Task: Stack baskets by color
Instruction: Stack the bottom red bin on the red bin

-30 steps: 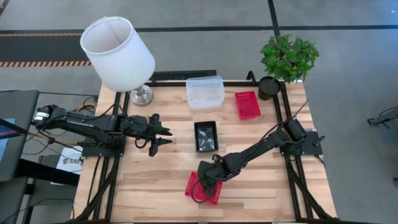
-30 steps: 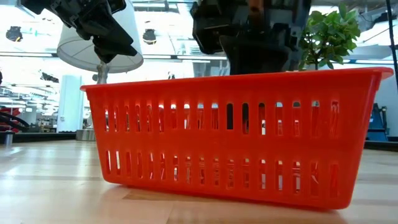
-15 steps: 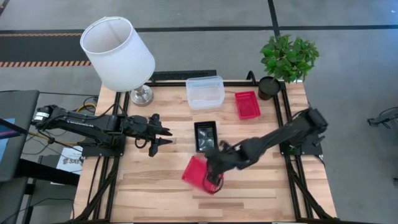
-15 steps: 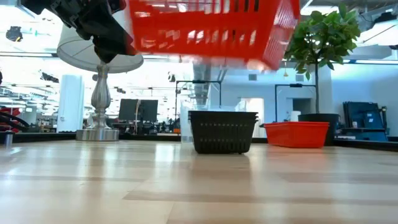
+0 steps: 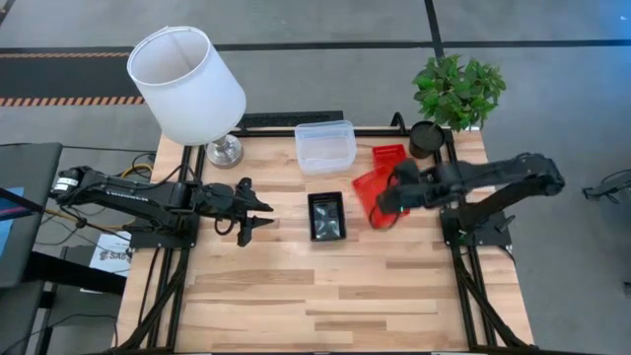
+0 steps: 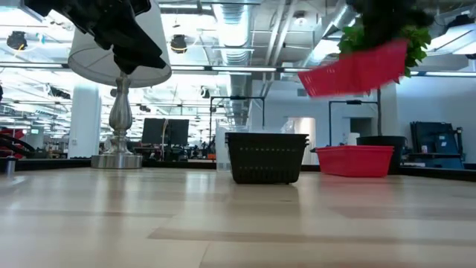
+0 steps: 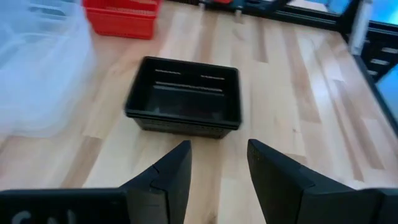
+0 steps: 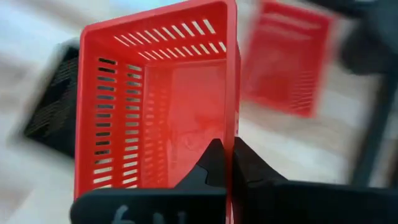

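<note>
A red mesh basket [image 5: 366,194] hangs tilted in the air at the table's far right, with my right gripper [image 8: 230,149] shut on it. Just behind it a second red basket [image 5: 387,153] rests on its base on the table, partly covered in the high view. Nested black mesh baskets [image 5: 326,216] stand at the table's middle. A clear basket [image 5: 325,146] sits at the far edge. My left gripper [image 5: 258,215] hovers open to the left of the black baskets [image 7: 183,96], touching nothing. My right gripper pinches the rim of one long side wall [image 8: 232,127] of the red basket, one finger inside and one outside. The fingers come slanting down from above. The basket [image 6: 357,68] is lifted clear of the table and hangs tilted, its open side toward the wrist camera.
A white-shaded lamp [image 5: 187,84] stands at the far left corner. A potted plant [image 5: 455,91] in a round black pot [image 5: 426,138] stands at the far right corner. Bare wood lies along the near half [image 5: 335,296] of the table.
My right gripper has lifted the red basket off the table near the near edge, carried it up and toward the far right, toward the other red basket, and rolled over on the way. The basket has tipped from flat to tilted.
</note>
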Available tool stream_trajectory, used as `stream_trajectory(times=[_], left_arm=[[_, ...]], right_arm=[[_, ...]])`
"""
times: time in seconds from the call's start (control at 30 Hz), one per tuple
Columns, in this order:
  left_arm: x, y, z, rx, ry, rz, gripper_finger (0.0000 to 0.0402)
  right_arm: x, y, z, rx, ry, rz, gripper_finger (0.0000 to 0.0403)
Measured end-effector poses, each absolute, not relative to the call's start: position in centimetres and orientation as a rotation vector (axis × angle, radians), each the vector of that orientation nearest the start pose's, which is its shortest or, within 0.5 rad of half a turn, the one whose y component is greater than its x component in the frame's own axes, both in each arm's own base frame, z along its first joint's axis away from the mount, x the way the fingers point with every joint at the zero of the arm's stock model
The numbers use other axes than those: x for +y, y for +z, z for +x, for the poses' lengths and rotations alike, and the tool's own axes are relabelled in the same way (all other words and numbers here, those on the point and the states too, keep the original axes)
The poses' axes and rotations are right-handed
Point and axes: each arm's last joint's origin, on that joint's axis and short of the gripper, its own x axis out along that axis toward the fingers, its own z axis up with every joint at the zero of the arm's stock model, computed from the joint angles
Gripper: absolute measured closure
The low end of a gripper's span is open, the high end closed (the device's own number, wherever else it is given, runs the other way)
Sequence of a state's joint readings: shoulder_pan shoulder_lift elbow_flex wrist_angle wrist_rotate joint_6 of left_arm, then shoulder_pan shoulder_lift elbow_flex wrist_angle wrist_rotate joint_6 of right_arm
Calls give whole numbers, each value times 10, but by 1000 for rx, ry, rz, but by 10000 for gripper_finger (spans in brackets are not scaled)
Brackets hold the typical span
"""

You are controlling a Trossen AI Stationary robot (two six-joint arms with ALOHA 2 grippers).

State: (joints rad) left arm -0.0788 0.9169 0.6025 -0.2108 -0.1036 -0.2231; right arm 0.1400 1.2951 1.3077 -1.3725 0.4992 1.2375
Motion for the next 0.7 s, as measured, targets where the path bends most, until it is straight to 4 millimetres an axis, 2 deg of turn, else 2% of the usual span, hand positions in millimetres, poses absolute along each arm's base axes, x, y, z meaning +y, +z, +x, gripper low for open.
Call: stream_trajectory(times=[0.13, 0.33, 0.47, 0.7], left_arm=[[-10, 247, 195, 493, 156, -189, 258], [-1, 251, 197, 430, 254, -260, 258], [7, 252, 197, 405, 302, -305, 258], [18, 252, 196, 385, 371, -379, 258]], right_arm=[[-19, 305, 197, 815, -1175, 666, 400], [-65, 273, 192, 781, -1252, 612, 400], [-91, 269, 190, 809, -1260, 553, 400], [-129, 270, 175, 853, -1220, 578, 400]])
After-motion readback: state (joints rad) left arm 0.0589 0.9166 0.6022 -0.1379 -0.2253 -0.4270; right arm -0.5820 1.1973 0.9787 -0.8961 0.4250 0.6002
